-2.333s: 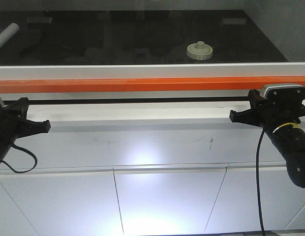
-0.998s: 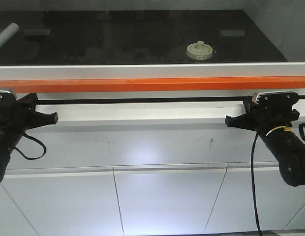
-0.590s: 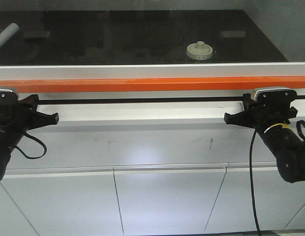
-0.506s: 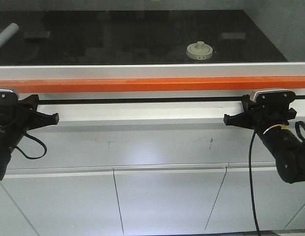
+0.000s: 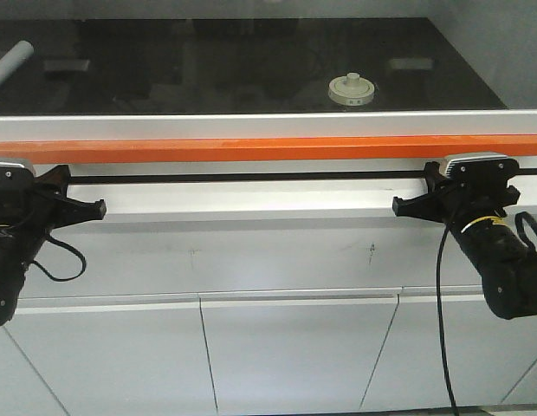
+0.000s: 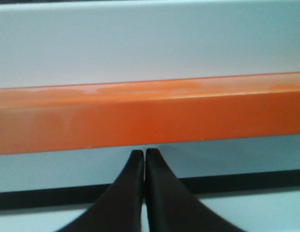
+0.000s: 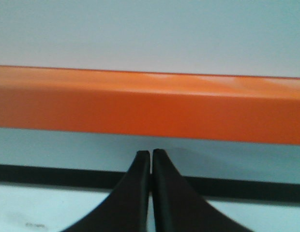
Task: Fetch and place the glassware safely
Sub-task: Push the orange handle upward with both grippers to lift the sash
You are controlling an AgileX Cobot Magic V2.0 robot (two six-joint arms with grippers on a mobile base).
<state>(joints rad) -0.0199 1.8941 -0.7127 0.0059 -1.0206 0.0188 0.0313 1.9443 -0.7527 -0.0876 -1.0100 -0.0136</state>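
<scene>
Exterior front-facing: left fingers (image 6: 135, 183) and right fingers (image 7: 138, 188), pressed together, sit just under the orange bar (image 5: 268, 147); I'd lift evenly.

Glossy orange bar (image 5: 268, 147), reflective black surface (image 5: 208, 65), smooth matt white cabinet fronts (image 5: 294, 347), matt cream lid (image 5: 352, 88).

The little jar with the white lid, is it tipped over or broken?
Nothing stands out. The jar stands upright on the dark surface, lid on, nothing spilled. The left gripper and right gripper are shut and empty, below the orange bar.
</scene>
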